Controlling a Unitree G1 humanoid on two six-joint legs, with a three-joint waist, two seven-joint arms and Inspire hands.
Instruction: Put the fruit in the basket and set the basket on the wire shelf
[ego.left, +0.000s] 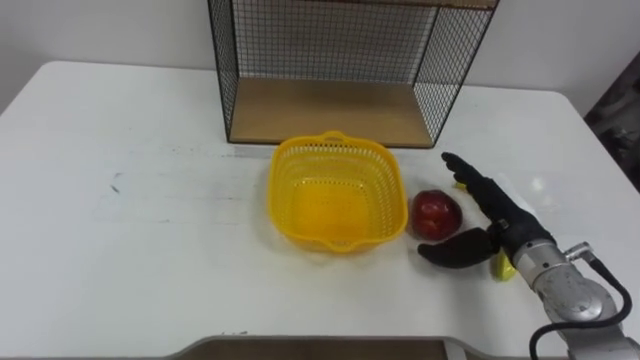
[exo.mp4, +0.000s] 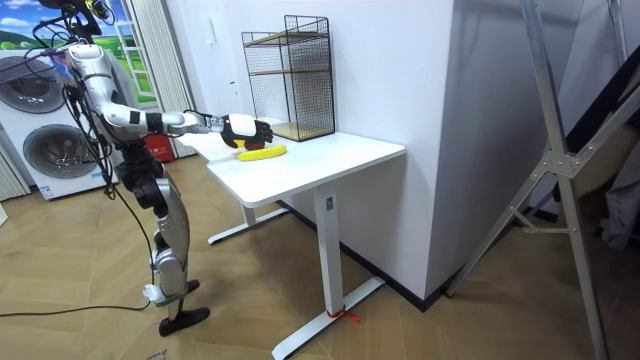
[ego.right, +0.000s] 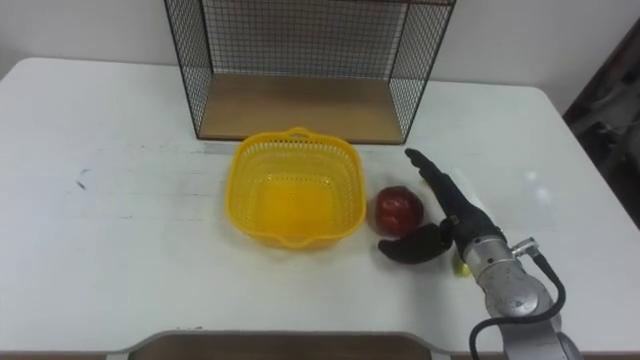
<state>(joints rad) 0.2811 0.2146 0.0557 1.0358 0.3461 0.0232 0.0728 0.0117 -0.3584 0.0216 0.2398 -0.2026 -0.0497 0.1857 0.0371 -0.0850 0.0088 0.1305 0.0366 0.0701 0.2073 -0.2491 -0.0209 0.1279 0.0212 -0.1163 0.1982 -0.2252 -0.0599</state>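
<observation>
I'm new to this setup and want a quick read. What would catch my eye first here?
A bright yellow basket sits empty in the middle of the table, just in front of the wire shelf. Right of it lies a red apple, with the right hand open close beside it.

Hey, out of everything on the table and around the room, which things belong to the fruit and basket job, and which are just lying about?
For the job: apple; banana; basket; shelf; right hand, open beside the apple.

Just about: washing machines; metal frame. The table only bears the things.
</observation>
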